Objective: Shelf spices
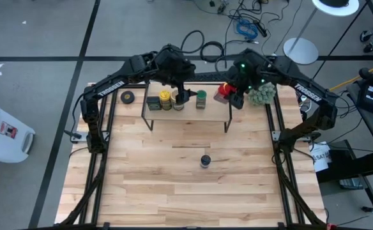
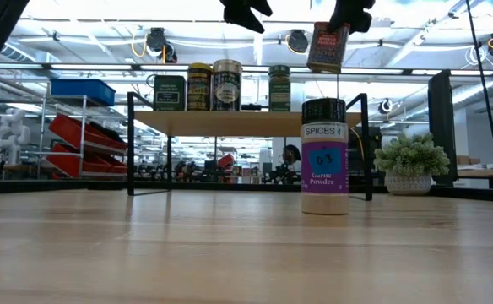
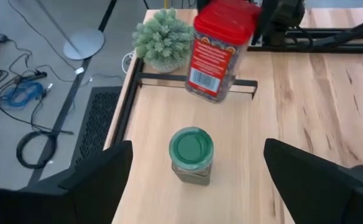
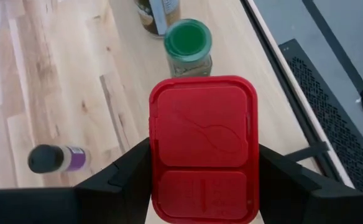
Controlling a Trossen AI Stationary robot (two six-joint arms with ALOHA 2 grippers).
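The right gripper (image 4: pixel 203 186) has its fingers clamped on the two sides of the red square tin (image 4: pixel 203 146), holding it in the air above the right end of the shelf (image 2: pixel 246 123). The tin hangs a little tilted and is not touching the board yet. Just ahead of those fingers stands the green-lidded jar (image 4: pixel 188 45), and past it the other jars wait in a row on the shelf. The left gripper (image 3: pixel 194 180) hovers over that same jar with its fingers wide apart, holding nothing. One jar with a dark lid (image 1: pixel 205 160) sits alone on the bench (image 1: pixel 174 185), well apart from both sets of fingers. The tin could come down too near the green-lidded jar and knock it over, because the two are close. It could also tip off the shelf end if it lands tilted or too near the edge. The two arms might bump, since both are crowded near the same spot.
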